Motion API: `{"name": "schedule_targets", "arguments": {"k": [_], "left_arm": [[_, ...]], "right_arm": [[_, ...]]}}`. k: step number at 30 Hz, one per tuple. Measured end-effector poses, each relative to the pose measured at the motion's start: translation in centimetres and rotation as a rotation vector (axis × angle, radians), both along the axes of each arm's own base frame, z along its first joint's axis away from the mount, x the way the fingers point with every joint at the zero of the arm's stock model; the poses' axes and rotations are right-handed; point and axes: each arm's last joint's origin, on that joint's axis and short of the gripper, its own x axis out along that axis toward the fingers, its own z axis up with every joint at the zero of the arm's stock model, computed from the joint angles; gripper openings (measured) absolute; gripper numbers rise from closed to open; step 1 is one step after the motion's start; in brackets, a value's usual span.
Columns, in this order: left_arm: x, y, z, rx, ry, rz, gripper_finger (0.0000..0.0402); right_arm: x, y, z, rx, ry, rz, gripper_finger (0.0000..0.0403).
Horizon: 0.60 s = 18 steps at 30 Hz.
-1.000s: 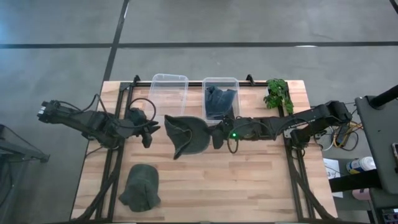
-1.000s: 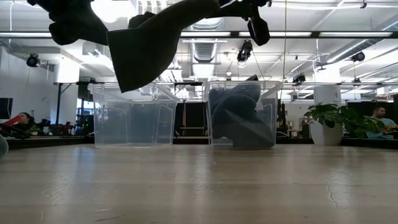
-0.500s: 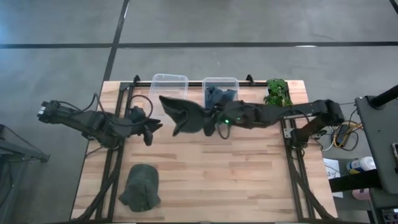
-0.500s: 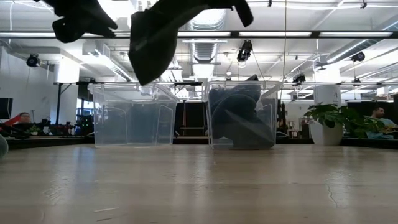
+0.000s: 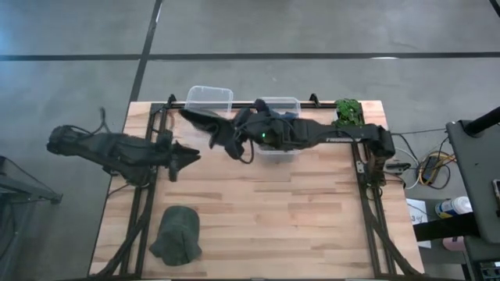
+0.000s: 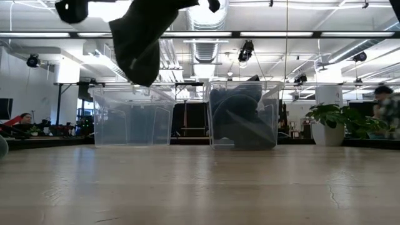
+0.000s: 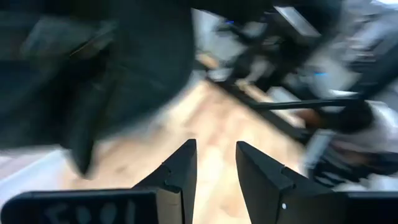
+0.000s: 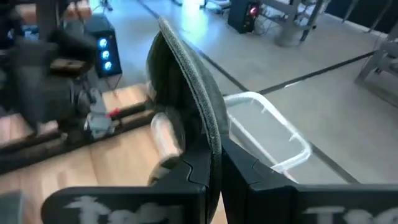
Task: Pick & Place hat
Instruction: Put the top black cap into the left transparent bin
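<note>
— How do the jaws of the right gripper [image 8: 214,171] stand?

— They are clamped on the brim of the dark hat [image 5: 209,125]. The hat hangs in the air, above the edge of the empty clear bin [image 5: 208,97]. One second ago it hung over the middle of the tabletop [image 5: 273,211], so the right arm has carried it toward the far side, and now it is almost over that bin.

— And the left gripper [image 5: 183,156]?

— Its jaws are apart and hold nothing. It is over the left part of the tabletop, a little higher than before.

— What has not moved?

— The second hat [image 5: 176,234] lies at the same place on the near left of the tabletop. The other clear bin [image 5: 291,102], with dark hats inside, stands beside the empty one, and the small plant [image 5: 348,111] stays at the far right corner.
</note>
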Motion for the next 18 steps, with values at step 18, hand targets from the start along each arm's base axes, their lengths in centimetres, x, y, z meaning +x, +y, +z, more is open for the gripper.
{"name": "schedule_targets", "arguments": {"k": [18], "left_arm": [[-3.5,0.7,4.4,0.034,-0.175,-0.120,0.0106]], "right_arm": [[5.4,-6.6,-4.7,-0.138,0.239,-0.054,0.0013]]}}
